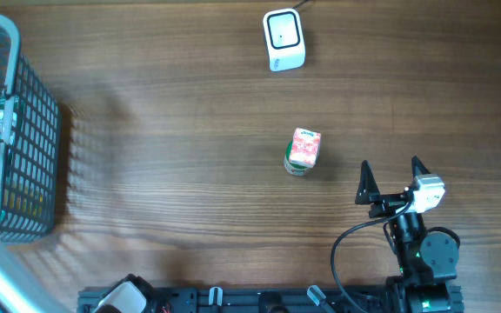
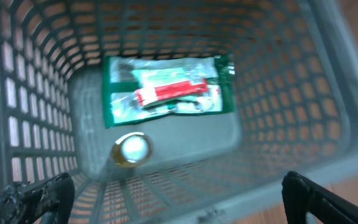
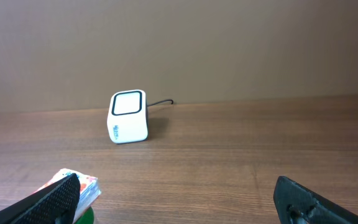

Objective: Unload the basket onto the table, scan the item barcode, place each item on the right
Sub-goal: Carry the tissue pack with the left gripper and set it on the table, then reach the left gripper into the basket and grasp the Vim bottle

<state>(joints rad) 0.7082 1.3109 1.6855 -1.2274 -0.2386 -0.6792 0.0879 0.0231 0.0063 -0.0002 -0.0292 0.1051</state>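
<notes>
On the table (image 1: 190, 130), left of and slightly beyond the right gripper (image 1: 390, 163) — jaws spread wide, holding nothing — sits the small carton (image 1: 303, 150), closest to that arm.

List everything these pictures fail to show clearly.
- Barcode on the carton: not visible overhead; right wrist view crops it at the bottom edge.
- Packet print in the basket: blurred, left wrist view.
- Round gold-topped item: too blurred to identify.
- Left hand: only fingertips show, cut by the bottom edge.
</notes>
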